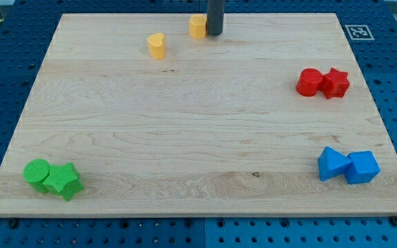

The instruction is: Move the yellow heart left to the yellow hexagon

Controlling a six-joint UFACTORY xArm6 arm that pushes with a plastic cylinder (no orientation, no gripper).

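Observation:
A yellow block that looks like the heart (156, 45) lies near the view's top, left of centre. A second yellow block, squarer and seemingly the hexagon (197, 26), sits up and to the right of it at the board's top edge. The two are about a block's width apart. My tip (214, 33) stands right against the right side of the hexagon block; I cannot tell whether it touches it. The rod's upper part leaves the view at the top.
A red cylinder (309, 82) and a red star (336, 83) touch at the right. A blue triangle (331, 164) and a blue cube (362, 167) touch at the bottom right. A green cylinder (37, 171) and a green star (64, 180) sit at the bottom left. The wooden board (198, 138) ends just above my tip.

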